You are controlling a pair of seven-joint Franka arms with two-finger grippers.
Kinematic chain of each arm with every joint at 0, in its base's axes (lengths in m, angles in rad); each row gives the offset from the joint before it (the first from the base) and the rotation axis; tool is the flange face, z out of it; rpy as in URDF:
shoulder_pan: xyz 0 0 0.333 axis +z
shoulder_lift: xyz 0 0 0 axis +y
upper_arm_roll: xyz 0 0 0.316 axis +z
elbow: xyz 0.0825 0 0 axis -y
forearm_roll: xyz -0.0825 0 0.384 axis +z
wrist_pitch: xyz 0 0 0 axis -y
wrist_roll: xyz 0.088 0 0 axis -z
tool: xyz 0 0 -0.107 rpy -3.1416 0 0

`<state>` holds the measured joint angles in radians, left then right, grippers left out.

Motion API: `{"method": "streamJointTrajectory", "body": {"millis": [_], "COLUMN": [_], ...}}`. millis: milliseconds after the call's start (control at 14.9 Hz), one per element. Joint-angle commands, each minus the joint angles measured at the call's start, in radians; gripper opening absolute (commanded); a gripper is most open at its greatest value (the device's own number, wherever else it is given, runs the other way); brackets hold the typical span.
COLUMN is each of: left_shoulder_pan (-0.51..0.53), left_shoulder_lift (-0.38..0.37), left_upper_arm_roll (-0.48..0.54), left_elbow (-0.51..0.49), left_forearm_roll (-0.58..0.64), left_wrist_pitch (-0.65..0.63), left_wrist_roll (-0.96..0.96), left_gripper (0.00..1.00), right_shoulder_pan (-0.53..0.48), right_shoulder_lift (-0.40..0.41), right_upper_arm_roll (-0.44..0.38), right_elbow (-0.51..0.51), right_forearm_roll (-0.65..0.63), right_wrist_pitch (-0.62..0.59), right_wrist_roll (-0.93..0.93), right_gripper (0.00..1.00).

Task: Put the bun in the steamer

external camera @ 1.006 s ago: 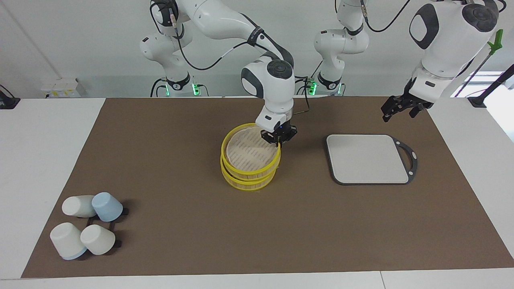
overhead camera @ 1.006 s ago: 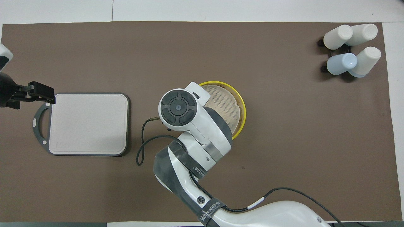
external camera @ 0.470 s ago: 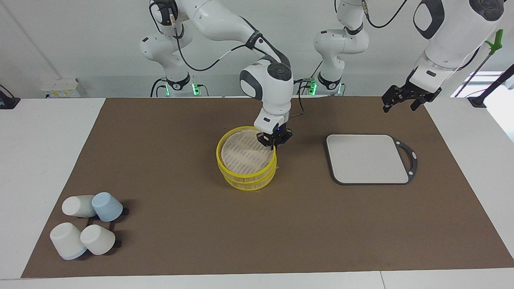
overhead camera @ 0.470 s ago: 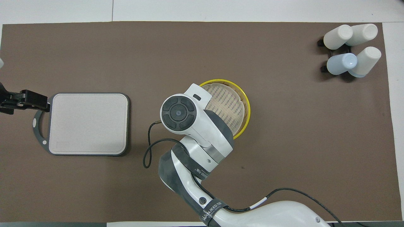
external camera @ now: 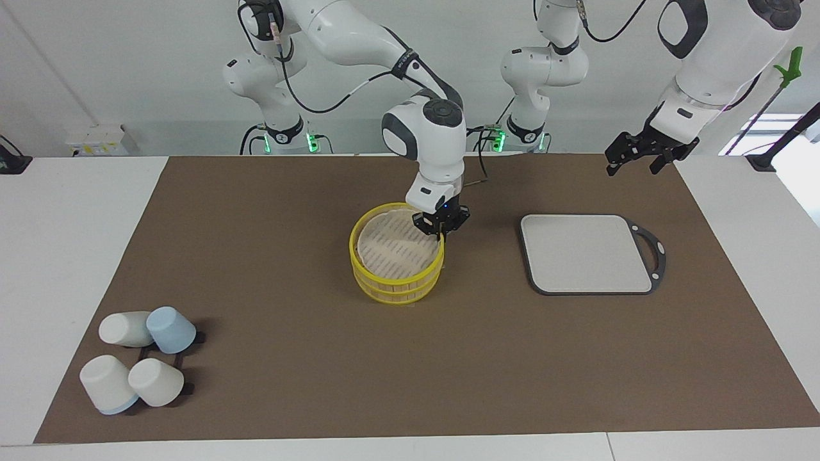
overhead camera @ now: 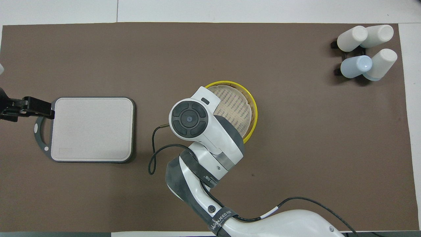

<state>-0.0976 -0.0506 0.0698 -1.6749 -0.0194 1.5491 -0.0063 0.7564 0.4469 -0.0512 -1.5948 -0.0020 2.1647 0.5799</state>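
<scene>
The steamer (external camera: 397,276) stands mid-table, a round bamboo basket with yellow rims. Its matching lid (external camera: 392,246) lies level on top, also visible as the lid (overhead camera: 235,105) in the overhead view. My right gripper (external camera: 440,226) is shut on the lid's yellow rim, on the side toward the left arm's end. In the overhead view the right arm's wrist covers that grip. The bun is hidden. My left gripper (external camera: 631,157) hangs open and empty in the air over the mat beside the grey board, also seen as the left gripper (overhead camera: 49,108).
A grey square board (external camera: 586,253) with a dark handle lies toward the left arm's end. Several white and blue cups (external camera: 138,358) lie on a black rack at the right arm's end, farther from the robots. A brown mat (external camera: 288,269) covers the table.
The lid, offset and tilted over the basket a second ago, now sits squarely on it, still held by the right gripper. The left gripper has risen and drawn back slightly.
</scene>
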Motion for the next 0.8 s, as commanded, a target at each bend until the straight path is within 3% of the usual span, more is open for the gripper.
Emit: {"method": "streamJointTrajectory", "body": {"millis": [0, 134, 738], "left_shoulder_pan": [0.004, 0.004, 0.004], "left_shoulder_lift": [-0.023, -0.025, -0.020], "left_upper_arm_roll": [0.002, 0.002, 0.002], "left_elbow": [-0.028, -0.028, -0.022], "left_forearm_roll": [-0.016, -0.016, -0.007], "left_wrist_pitch": [0.039, 0.037, 0.040], "left_wrist_roll": [0.022, 0.029, 0.043], "left_gripper": [1.00, 1.00, 1.00], "right_shoulder_pan": [0.000, 0.003, 0.004], "right_shoulder_lift": [-0.023, -0.040, -0.047], "right_upper_arm_roll": [0.005, 0.005, 0.007], "right_elbow": [-0.072, -0.117, -0.132], "right_forearm_roll": [0.025, 0.024, 0.030], "right_wrist_pitch": [0.067, 0.081, 0.082], "right_wrist_roll": [0.008, 0.008, 0.063], "right_gripper": [0.00, 0.00, 0.00]}}
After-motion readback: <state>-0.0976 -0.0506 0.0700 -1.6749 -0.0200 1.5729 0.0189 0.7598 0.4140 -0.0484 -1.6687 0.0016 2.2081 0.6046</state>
